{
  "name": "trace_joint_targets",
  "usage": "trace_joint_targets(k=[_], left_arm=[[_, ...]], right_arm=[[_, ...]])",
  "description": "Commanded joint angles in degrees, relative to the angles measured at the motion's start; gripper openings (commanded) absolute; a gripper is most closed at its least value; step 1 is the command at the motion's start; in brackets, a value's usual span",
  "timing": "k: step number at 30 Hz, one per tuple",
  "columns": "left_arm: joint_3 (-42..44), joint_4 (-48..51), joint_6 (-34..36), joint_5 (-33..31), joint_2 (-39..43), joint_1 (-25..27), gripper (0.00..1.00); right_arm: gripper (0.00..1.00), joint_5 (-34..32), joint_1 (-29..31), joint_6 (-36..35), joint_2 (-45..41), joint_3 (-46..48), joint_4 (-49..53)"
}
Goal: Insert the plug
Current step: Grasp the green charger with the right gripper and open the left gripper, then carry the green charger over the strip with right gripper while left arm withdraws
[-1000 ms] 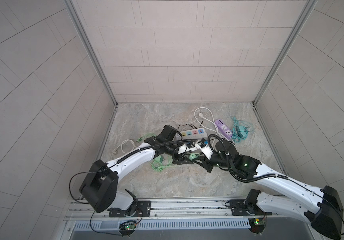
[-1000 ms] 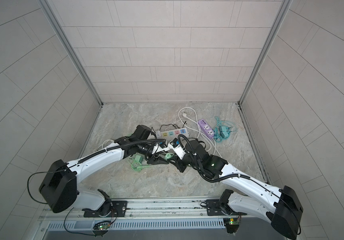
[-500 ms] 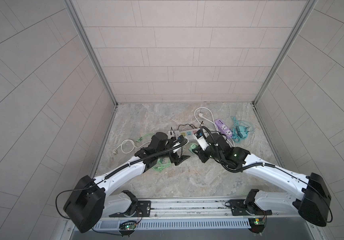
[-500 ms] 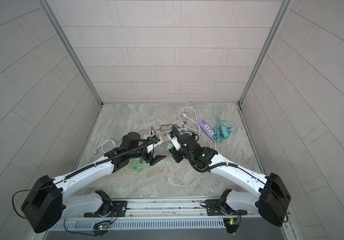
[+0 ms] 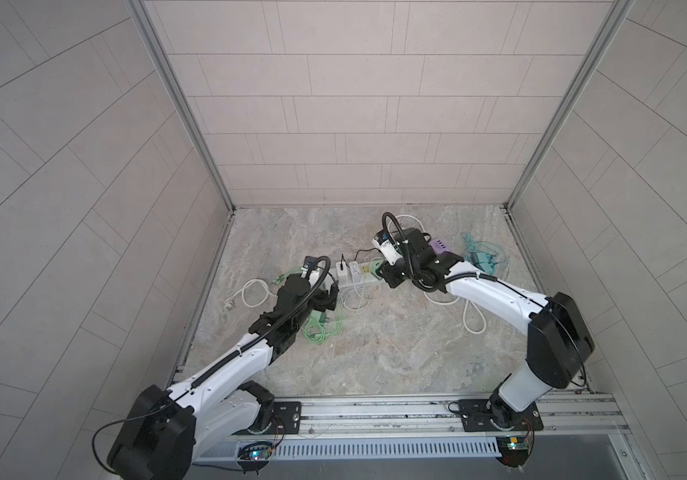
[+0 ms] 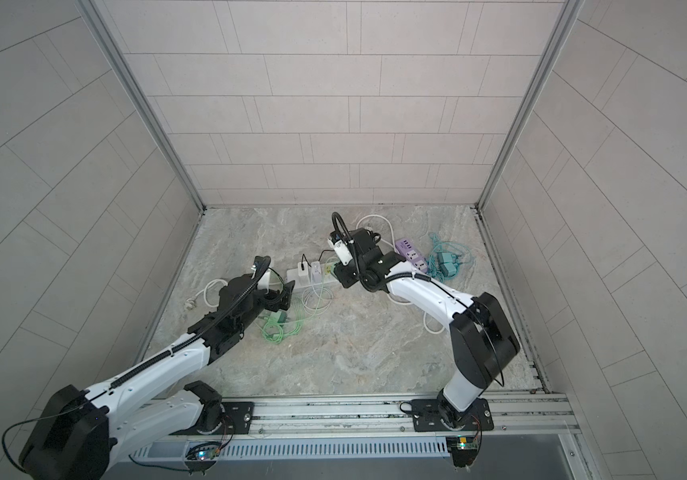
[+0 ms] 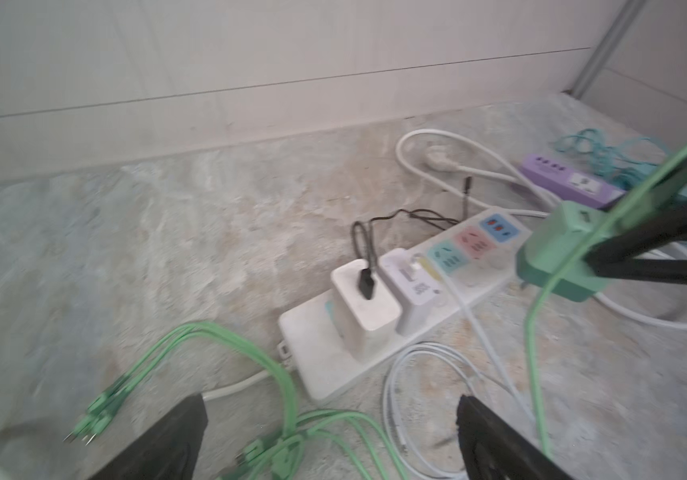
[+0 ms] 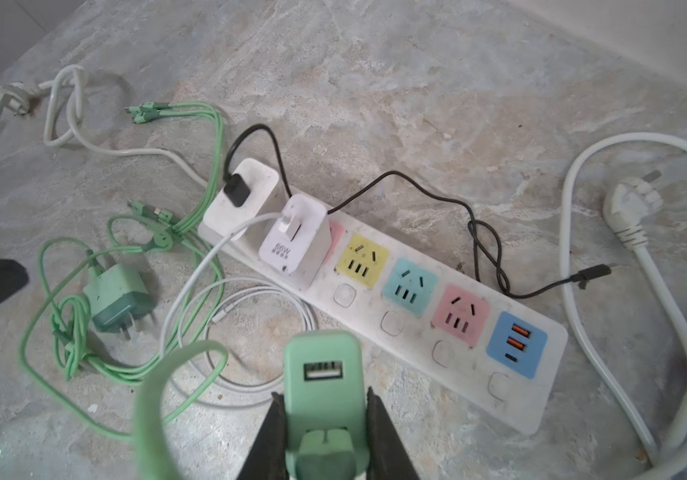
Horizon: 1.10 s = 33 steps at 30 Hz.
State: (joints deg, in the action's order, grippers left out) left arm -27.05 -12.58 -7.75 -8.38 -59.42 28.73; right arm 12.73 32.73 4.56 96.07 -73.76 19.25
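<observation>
The only writing I can read is "66W", printed on the side of the smaller white charger [image 8: 294, 243]; the tiny marks under it are too small to make out. That charger sits in the white strip [image 8: 416, 332], right beside a bigger white charger [image 8: 246, 195] that has a black cable [image 8: 479, 232] plugged into it. The strip's other sockets are colour patches: yellow, teal and pink, then a blue panel with two orange USB ports.

My right gripper [image 8: 325, 397] is clamped on the green plug [image 8: 321, 374], with one jaw on each side. The plug's USB port faces the wrist camera. In both top views the plug is near the frame's centre, over the middle of the strip and not in any socket.

My left gripper [image 7: 329, 401] has its jaws wide apart and holds nothing. In both top views it is left of centre, over loose green cables [image 7: 250, 365]. A second green charger [image 8: 119, 299] lies on the floor among them. A purple strip [image 6: 410, 253] and a teal cable bundle [image 6: 445, 262] lie at the upper right of the floor.

The floor [image 5: 375, 345] is grey-beige with a marbled stone pattern. Pale tiled walls [image 5: 354, 104] close it in on three sides, with metal posts [image 5: 180, 104] in the back corners. A rail [image 5: 375, 409] along the bottom of the frame carries both arm bases.
</observation>
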Motion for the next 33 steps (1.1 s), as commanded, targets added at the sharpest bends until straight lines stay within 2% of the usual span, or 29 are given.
trace_joint_targets(k=[1, 4, 6, 10, 20, 26, 33], left_arm=[[-0.2, 3.1, -6.3, -7.8, -0.7, -1.0, 1.0], [1.5, -1.1, -7.3, -3.9, -2.5, -1.3, 1.0], [0.3, -0.6, -7.8, -2.4, -5.5, -1.5, 1.0], [-1.7, -1.8, -8.1, -2.1, -12.8, -1.6, 1.0], [-5.9, -11.2, -8.6, -1.5, -28.1, -1.8, 0.99], [-10.5, -7.5, -7.8, 0.1, -34.4, -2.6, 0.96], [-10.9, -3.0, -12.2, -0.7, -33.8, -4.8, 0.9]], right_arm=[[0.13, 1.8, -3.1, -1.8, 4.6, -5.3, 3.4], [0.13, 3.2, -4.3, -2.0, 8.4, -9.5, 4.3], [0.13, 3.0, -4.5, -2.0, 10.1, -11.5, 4.6], [0.12, 1.3, -5.2, -2.0, 11.8, -14.2, 5.5], [0.13, 2.3, -7.3, -1.6, 13.9, -16.9, 5.3], [0.13, 3.4, -8.0, -1.4, 14.2, -17.2, 4.9], [0.13, 3.4, -8.8, -2.2, 17.4, -20.6, 5.7]])
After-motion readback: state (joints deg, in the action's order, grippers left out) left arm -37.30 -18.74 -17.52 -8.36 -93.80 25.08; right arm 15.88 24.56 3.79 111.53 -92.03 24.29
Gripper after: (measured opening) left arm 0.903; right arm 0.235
